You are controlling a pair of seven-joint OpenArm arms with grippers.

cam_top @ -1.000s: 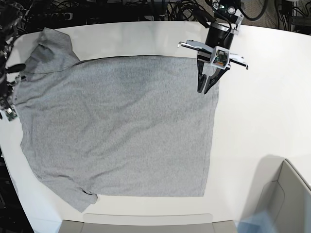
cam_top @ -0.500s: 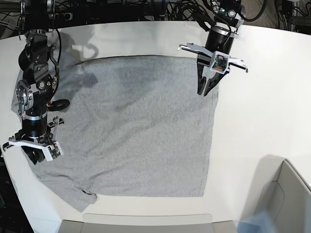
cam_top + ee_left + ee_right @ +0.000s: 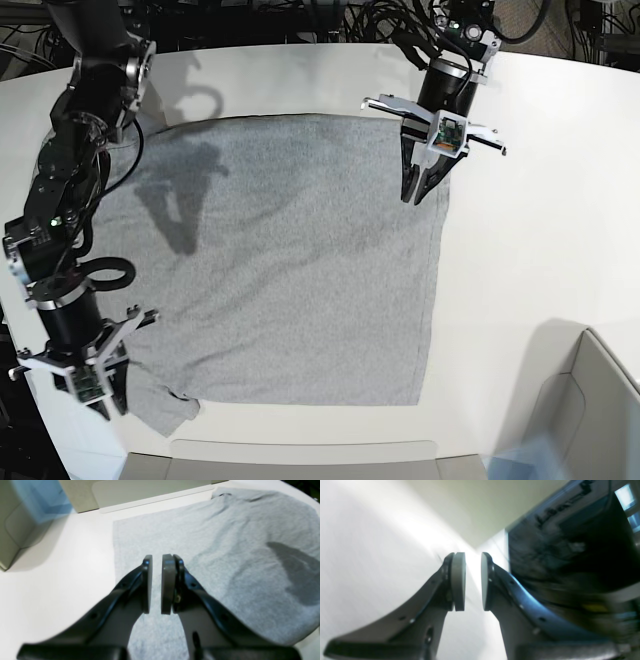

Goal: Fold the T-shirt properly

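My right pincer has swung from the shirt's far corner to its near sleeve, while the left pincer stays over the opposite far corner; both show a narrow gap between the pads, with nothing in either. The shirt lies flat, plain side up, spread across the desk, unfolded. With the right arm now high over the sleeve, I judge the first fold's grasp is about to start.

The right gripper holds its two pads slightly apart with nothing between them. Behind it lie a blurred pale surface and dark equipment.
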